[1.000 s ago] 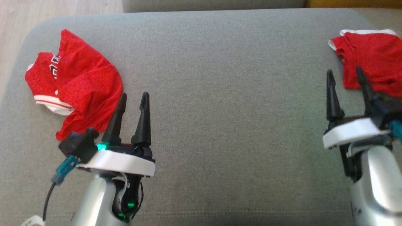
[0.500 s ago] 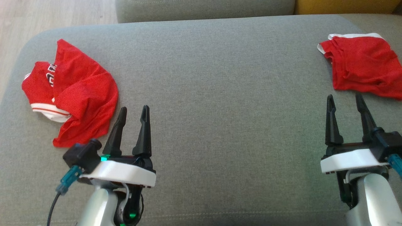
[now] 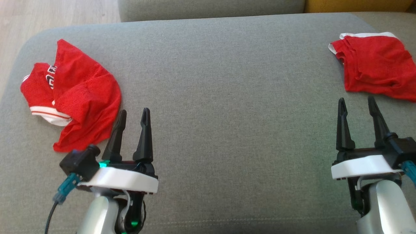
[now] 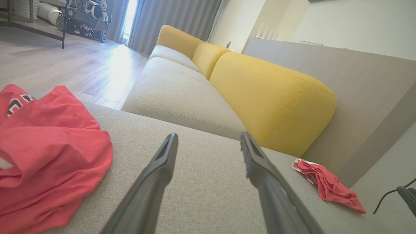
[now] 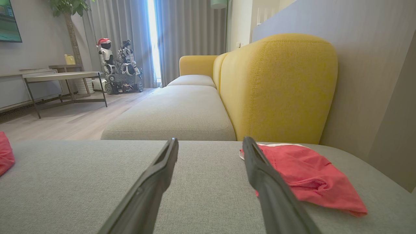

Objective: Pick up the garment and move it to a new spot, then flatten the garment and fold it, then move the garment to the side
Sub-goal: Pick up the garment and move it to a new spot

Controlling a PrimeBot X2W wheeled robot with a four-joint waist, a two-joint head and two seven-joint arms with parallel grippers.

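On the grey cushion [image 3: 227, 81], a folded garment [image 3: 373, 65] lies at two o'clock; we judge the crumpled garment [image 3: 81, 94] at ten o'clock untouched. Left tool [image 3: 134, 111] and right tool [image 3: 356, 99] stand wide, empty.

Silver forearms [image 3: 97, 214], white wrist rings [image 3: 123, 180], teal plugs [image 3: 65, 190]; left gripper [image 3: 134, 111] and right gripper [image 3: 356, 99] got skinny black fingers [image 3: 144, 136], green lights [image 3: 102, 164] on left.
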